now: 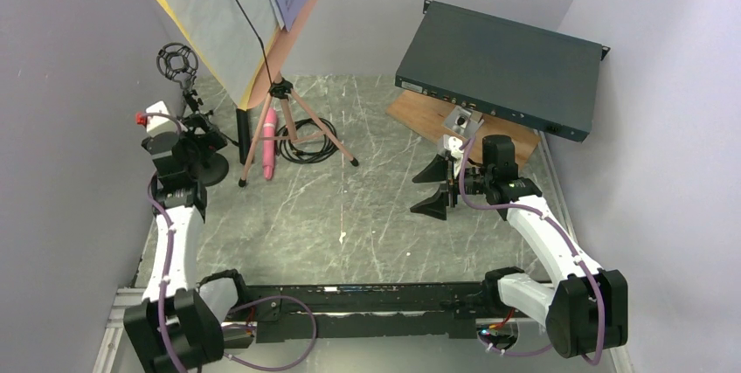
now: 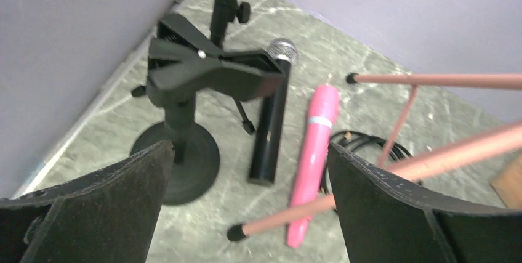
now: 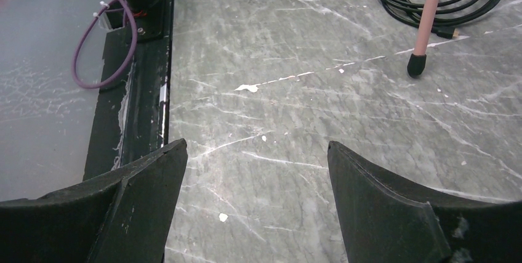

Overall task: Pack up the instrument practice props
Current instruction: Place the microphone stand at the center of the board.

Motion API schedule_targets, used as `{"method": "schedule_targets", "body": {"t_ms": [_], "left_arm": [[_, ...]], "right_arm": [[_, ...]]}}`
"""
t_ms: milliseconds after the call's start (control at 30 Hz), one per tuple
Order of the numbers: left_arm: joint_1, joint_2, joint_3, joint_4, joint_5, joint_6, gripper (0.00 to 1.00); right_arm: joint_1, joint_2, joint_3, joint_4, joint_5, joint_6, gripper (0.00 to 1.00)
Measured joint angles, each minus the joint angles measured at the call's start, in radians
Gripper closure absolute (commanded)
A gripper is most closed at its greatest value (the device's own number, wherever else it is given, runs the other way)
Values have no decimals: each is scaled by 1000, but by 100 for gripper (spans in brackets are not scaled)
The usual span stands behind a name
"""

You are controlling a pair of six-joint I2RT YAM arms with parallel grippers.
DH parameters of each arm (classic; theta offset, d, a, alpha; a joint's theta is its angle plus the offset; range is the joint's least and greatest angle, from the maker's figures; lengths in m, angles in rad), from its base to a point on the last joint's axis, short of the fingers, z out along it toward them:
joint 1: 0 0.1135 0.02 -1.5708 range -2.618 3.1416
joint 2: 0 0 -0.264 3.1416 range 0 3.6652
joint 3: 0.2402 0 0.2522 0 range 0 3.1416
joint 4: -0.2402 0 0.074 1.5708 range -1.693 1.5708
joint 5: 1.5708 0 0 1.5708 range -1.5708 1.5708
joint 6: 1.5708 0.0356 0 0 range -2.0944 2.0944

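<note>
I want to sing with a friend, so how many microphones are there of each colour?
Pink microphone: 1
Black microphone: 1
Total: 2

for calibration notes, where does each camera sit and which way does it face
Top external: above and behind, looking down at the table; left arm and right arm show.
Left wrist: on the left arm, facing pink microphone and black microphone; left tool open.
Right wrist: on the right arm, facing tabletop; right tool open.
Both wrist views share tripod legs.
</note>
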Motion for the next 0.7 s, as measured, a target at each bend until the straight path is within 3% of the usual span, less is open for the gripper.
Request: {"method": "schedule_targets", "body": {"t_ms": [200,333,533,700], "left_arm": [[0,-154,-19,-159,127,-56,2],[0,-208,-45,-216,292,-93,6],[0,-171,-96,-171,576,-166,6],[-2,-143,-130,-75,726,-232,6]], "right_arm": [[0,-1,0,0,3,-6,13],[0,-1,0,-1,14,-12,13],[-5,-1,0,-2,22,-24,13],[-9,-1,0,-2,23,-27,13]]}}
